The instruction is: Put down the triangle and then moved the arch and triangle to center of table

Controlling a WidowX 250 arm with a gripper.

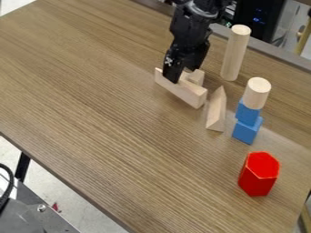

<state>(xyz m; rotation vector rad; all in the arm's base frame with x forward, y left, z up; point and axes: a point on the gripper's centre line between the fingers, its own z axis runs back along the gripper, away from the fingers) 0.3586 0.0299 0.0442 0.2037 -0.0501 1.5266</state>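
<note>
The black gripper (182,74) hangs down at the upper middle of the table, right at a pale wooden block, apparently the arch (187,92). It overlaps this block's left part, and the contact between them is hard to make out. The arch lies slantwise, with a piece of pale wood showing behind it, partly hidden by the gripper. Just to the right, the triangle (216,110), a pale wooden wedge, rests on the table with its narrow end pointing away from the camera. A small gap separates it from the arch.
A tall wooden cylinder (236,53) stands behind on the right. Right of the triangle, a short wooden cylinder (257,93) tops two stacked blue blocks (247,130). A red hexagonal block (259,174) stands nearer the front right. Bare brown tabletop (91,95) stretches left and forward.
</note>
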